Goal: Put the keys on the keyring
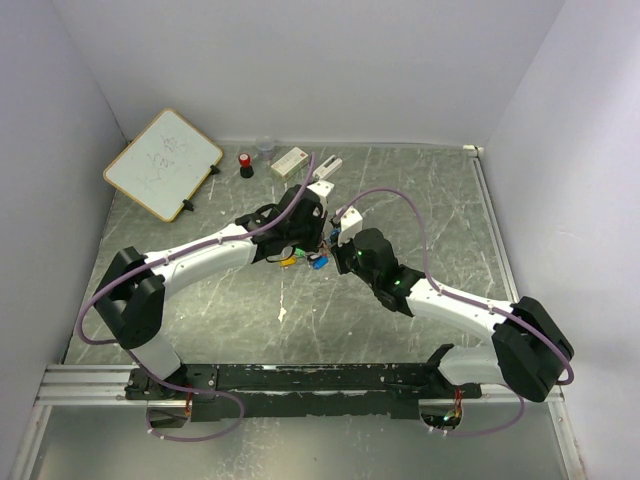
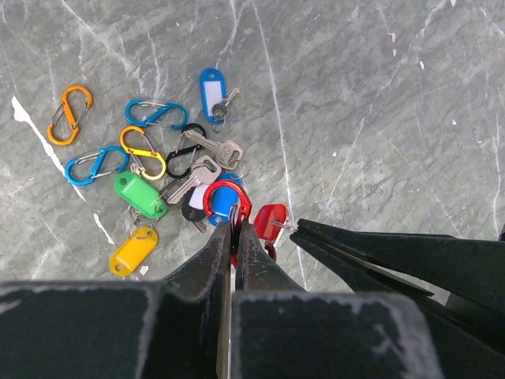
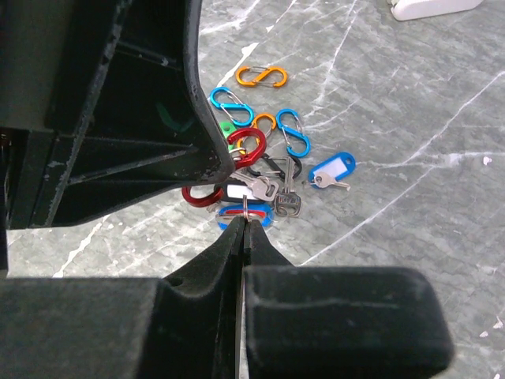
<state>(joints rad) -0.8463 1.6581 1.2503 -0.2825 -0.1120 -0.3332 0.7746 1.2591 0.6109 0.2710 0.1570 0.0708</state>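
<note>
My left gripper [image 2: 235, 225] is shut on a red carabiner keyring [image 2: 227, 199], held just above the pile. My right gripper [image 3: 247, 221] is shut on the small metal split ring [image 3: 247, 207] of a red key tag [image 2: 271, 221], right beside the red carabiner [image 3: 247, 146]. On the table below lie a blue tag with a key [image 2: 211, 91], a green tag [image 2: 140, 195], a yellow tag [image 2: 132, 250] and loose metal keys [image 2: 207, 158]. In the top view both grippers [image 1: 312, 240] [image 1: 335, 248] meet over the pile at mid-table.
Loose carabiners lie around the pile: orange [image 2: 69, 114], two blue [image 2: 156, 114] [image 2: 96, 164], yellow [image 2: 143, 152]. At the back stand a whiteboard [image 1: 162, 163], a red-capped black cylinder [image 1: 245, 165], white blocks [image 1: 290, 161] and a clear cup [image 1: 265, 148].
</note>
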